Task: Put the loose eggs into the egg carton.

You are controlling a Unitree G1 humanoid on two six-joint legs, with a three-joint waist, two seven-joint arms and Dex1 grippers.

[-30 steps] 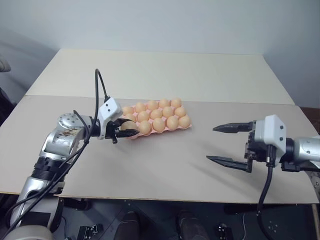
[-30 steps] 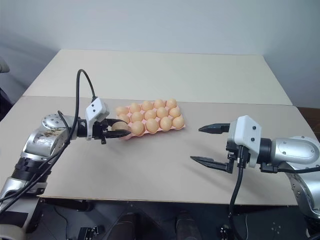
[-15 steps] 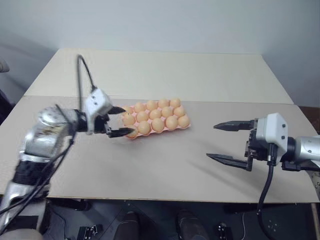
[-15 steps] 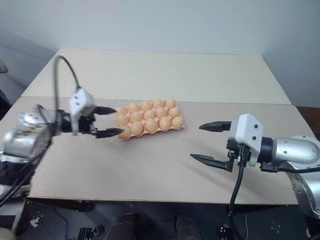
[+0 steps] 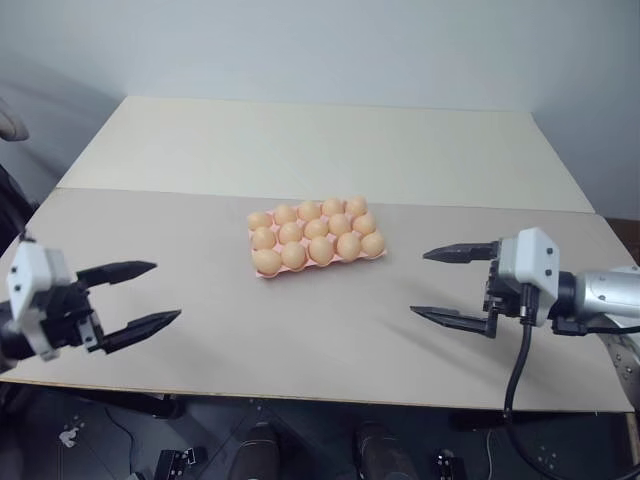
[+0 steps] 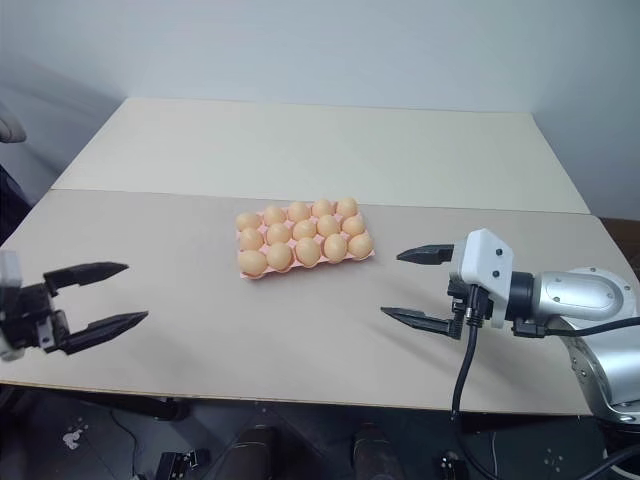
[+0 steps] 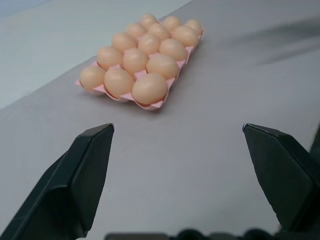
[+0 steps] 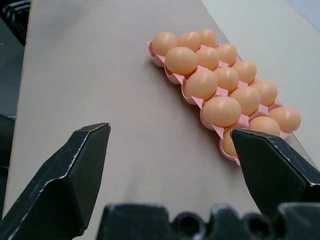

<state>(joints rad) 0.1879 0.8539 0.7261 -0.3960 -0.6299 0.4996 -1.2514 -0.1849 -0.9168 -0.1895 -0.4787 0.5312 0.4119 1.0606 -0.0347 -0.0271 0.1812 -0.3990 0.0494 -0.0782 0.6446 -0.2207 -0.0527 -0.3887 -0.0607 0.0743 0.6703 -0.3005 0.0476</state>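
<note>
With every cup of the carton (image 5: 316,240) filled by eggs (image 5: 294,256), both grippers, left (image 5: 140,296) and right (image 5: 452,284), are held clear over the worktop (image 5: 330,330), jaws open and empty.

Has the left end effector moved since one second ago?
Yes. The left end effector has pulled away from the egg carton, back toward the table's near left edge, and is now open and empty.
</note>
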